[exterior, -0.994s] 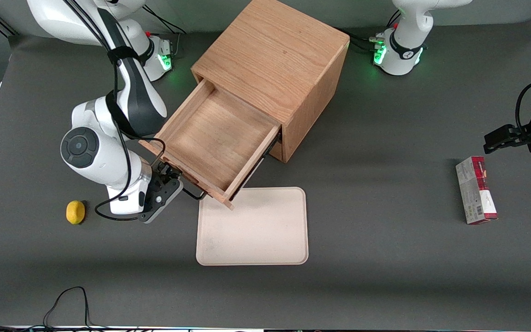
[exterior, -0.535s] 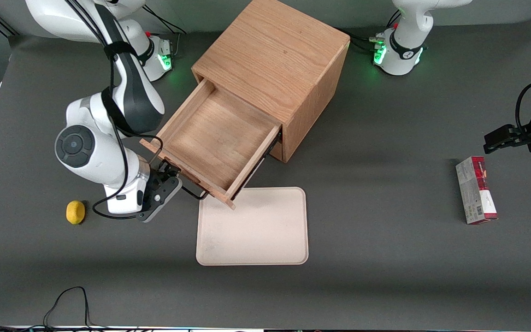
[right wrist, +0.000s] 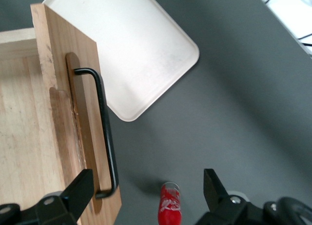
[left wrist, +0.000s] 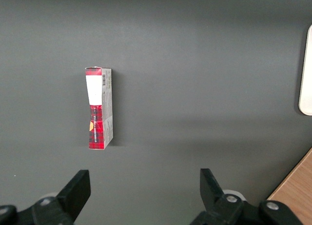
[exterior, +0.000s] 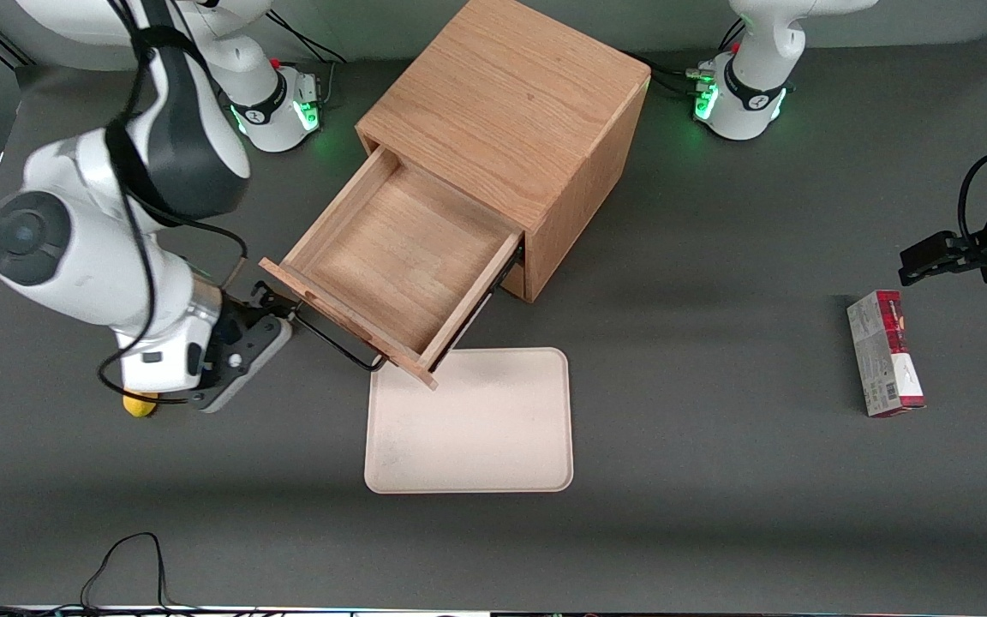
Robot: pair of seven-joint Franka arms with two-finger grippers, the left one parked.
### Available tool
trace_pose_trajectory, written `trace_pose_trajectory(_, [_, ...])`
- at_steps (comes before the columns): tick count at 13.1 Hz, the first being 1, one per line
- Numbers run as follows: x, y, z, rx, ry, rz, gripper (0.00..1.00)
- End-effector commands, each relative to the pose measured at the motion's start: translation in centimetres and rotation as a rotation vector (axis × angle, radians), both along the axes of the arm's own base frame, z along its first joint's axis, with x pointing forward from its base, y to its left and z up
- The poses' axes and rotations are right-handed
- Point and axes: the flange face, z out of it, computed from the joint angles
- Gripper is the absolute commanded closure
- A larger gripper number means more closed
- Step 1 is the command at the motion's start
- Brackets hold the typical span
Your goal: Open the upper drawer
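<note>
Pincer (exterior: 264, 302) has let go of the handle (exterior: 335, 338) and pulled away toward the working arm's end, fingers apart.

The upper drawer (exterior: 391, 257) stands pulled well out of the cabinet (exterior: 511, 103), its corner over the pale tray (exterior: 468, 428); job looks done. Dark surface (exterior: 716, 428) carries a lemon (exterior: 139, 405) and red box (exterior: 883, 351).

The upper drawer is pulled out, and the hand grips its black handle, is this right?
Not quite. The upper drawer is pulled out, but the hand is open and off its black handle, beside the drawer front, as the right wrist view shows.
</note>
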Motion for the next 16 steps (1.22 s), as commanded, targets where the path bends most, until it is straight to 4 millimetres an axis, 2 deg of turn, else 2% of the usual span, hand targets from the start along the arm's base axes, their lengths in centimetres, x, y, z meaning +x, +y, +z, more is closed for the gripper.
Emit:
trace_pose_trajectory(1, [-0.4, -3.7, 3.9, 0.011, -0.002, -0.095, 0.0])
trace_pose_trajectory(2, [-0.7, -5.5, 5.0, 0.011, 0.0, -0.164, 0.0])
trace_pose_trajectory(5, [-2.4, -8.9, 7.9, -0.002, 0.031, -0.361, 0.0])
trace_pose_trajectory(7, [-3.4, -10.7, 8.9, -0.016, 0.058, -0.452, 0.0])
trace_pose_trajectory(9, [-3.9, -12.4, 9.1, -0.023, 0.073, -0.584, 0.0])
trace_pose_trajectory(11, [-5.2, -14.5, 9.4, -0.022, 0.072, -0.691, 0.0])
trace_pose_trajectory(13, [-5.6, -16.0, 9.9, -0.014, 0.013, -0.707, 0.0])
trace_pose_trajectory(16, [-8.1, -18.7, 9.8, 0.006, -0.008, -0.739, 0.0])
